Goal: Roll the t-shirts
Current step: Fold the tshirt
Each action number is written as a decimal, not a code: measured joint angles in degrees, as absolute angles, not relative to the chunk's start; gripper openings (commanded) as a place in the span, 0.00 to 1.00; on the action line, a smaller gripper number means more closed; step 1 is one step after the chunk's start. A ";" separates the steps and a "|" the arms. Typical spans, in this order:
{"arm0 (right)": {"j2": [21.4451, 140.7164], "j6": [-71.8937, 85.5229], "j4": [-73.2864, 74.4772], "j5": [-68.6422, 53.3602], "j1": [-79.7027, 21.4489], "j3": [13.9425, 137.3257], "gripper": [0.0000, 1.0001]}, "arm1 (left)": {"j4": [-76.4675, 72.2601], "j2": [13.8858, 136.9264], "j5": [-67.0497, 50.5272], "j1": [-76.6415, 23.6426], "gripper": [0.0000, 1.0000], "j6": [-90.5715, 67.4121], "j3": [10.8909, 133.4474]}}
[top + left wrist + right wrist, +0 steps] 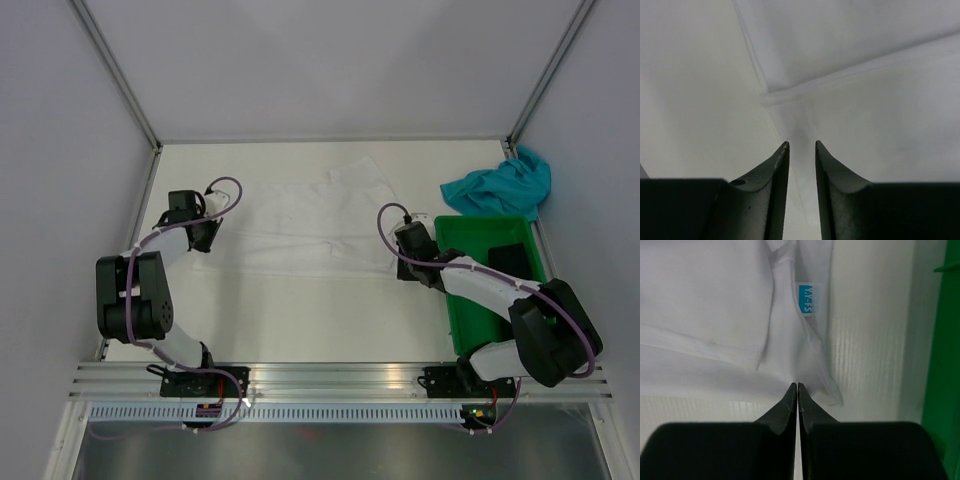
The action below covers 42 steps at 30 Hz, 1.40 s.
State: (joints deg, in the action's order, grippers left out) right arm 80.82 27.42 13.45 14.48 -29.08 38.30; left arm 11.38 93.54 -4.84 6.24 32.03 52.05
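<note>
The white t-shirt (300,225) lies spread flat across the middle of the table. My left gripper (207,238) is at its left edge. In the left wrist view the jaws (801,145) stand a little apart, low over a hemmed fold of the white t-shirt (865,50), and the gap shows only flat cloth. My right gripper (400,258) is at the shirt's near right corner. In the right wrist view it (798,385) is shut, just above the edge of the white t-shirt (705,290) below a blue label (805,298). The teal t-shirt (500,187) lies crumpled at the back right.
A green plastic bin (455,300) stands on the right side of the table, close to my right arm, and its wall (940,390) shows at the right edge of the right wrist view. Grey walls enclose the table on three sides.
</note>
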 measured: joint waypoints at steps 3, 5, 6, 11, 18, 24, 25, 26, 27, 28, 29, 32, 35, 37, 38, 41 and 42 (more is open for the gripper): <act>77.97 27.57 15.55 15.64 -29.08 38.30 0.24 | 13.47 89.19 -4.73 6.24 0.45 32.27 48.66; 76.51 27.88 16.34 16.19 -29.08 38.30 0.44 | 14.76 85.49 -4.38 6.24 0.52 32.38 47.09; 75.99 28.21 16.51 16.47 -29.08 38.30 0.48 | 14.94 83.96 -4.01 6.28 0.54 32.38 46.52; 76.82 28.67 16.38 16.84 -28.82 38.30 0.55 | 15.14 83.22 -2.02 7.84 0.59 31.86 45.23; 82.52 28.75 13.91 16.38 -26.74 37.74 0.47 | 15.03 88.60 -1.63 9.67 0.59 28.88 45.28; 83.46 28.73 9.56 15.38 -26.02 37.08 0.17 | 14.50 88.86 -4.99 9.80 0.35 28.73 44.93; 83.46 28.86 9.06 15.05 -26.00 36.97 0.11 | 14.57 88.86 -5.74 9.78 0.28 28.64 44.86; 83.46 28.91 8.75 14.79 -26.00 36.91 0.08 | 14.63 88.86 -6.59 9.78 0.20 28.86 44.75; 83.46 28.97 8.56 14.41 -26.00 36.88 0.06 | 14.74 88.86 -7.40 9.78 0.03 28.97 44.64; 83.44 29.02 8.54 14.17 -26.00 36.88 0.01 | 14.83 88.86 -7.97 9.76 0.02 29.06 44.60; 83.42 28.88 8.56 13.96 -26.00 36.88 0.00 | 15.00 88.86 -8.51 9.74 0.02 29.34 44.60; 82.98 28.86 9.37 13.47 -26.00 36.88 0.00 | 15.09 88.82 -9.30 9.80 0.02 29.54 44.53; 80.82 28.73 12.47 12.93 -26.00 36.86 0.00 | 14.87 87.18 -9.15 9.78 0.02 30.57 42.92; 78.17 28.71 14.83 12.58 -26.02 36.80 0.00 | 15.73 84.93 -8.95 9.91 0.02 31.59 41.12; 76.29 28.75 16.10 12.36 -26.02 36.71 0.00 | 16.69 83.40 -8.97 10.20 0.02 32.32 39.99; 69.43 29.87 18.92 10.72 -26.15 35.38 0.00 | 22.48 77.82 -9.39 12.23 0.02 34.26 37.56; 67.51 30.41 19.40 10.11 -26.28 34.81 0.00 | 24.08 76.09 -9.67 13.02 0.02 34.74 37.15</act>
State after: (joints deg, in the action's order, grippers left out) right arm 67.51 30.41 19.40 10.11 -26.28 34.81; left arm 24.08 76.09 -9.67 13.02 34.74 37.15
